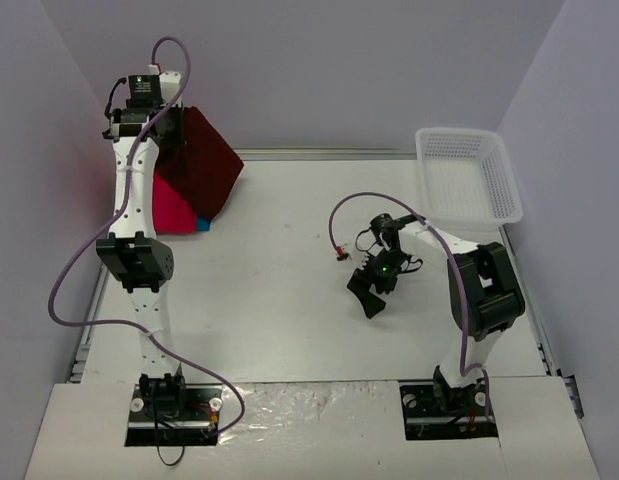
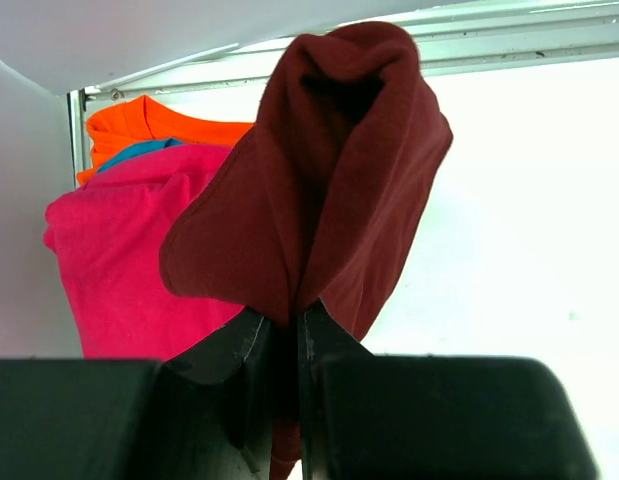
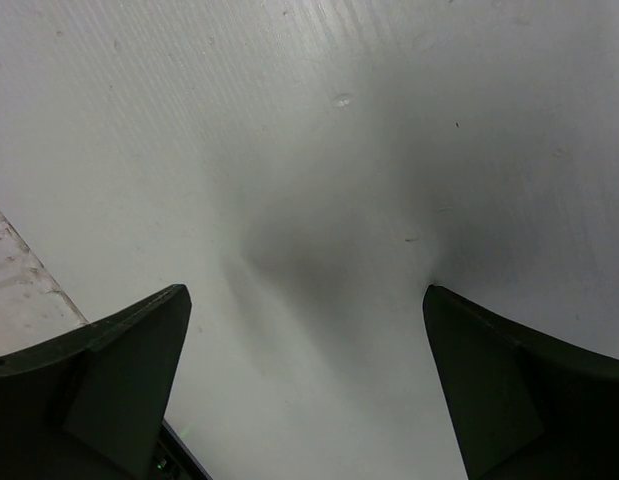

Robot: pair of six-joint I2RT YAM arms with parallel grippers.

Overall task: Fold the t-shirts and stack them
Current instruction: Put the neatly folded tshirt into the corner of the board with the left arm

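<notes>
The dark maroon t-shirt [image 1: 205,162] hangs lifted at the far left corner, bunched into a drooping fold [image 2: 319,170]. My left gripper [image 1: 173,134] [image 2: 286,325] is shut on its lower edge. Under and behind it lies a pile: a bright pink t-shirt [image 1: 172,205] [image 2: 119,260], a teal blue one [image 1: 202,224] [image 2: 139,152] and an orange one [image 2: 159,125], which shows only in the left wrist view. My right gripper [image 1: 369,295] [image 3: 304,320] stands open and empty, low over bare table at centre right, far from the shirts.
A white plastic mesh basket [image 1: 467,175] sits at the back right corner. The table [image 1: 279,290] is bounded by a wall on the left and a metal rail [image 2: 489,45] along the back edge, close to the shirt pile.
</notes>
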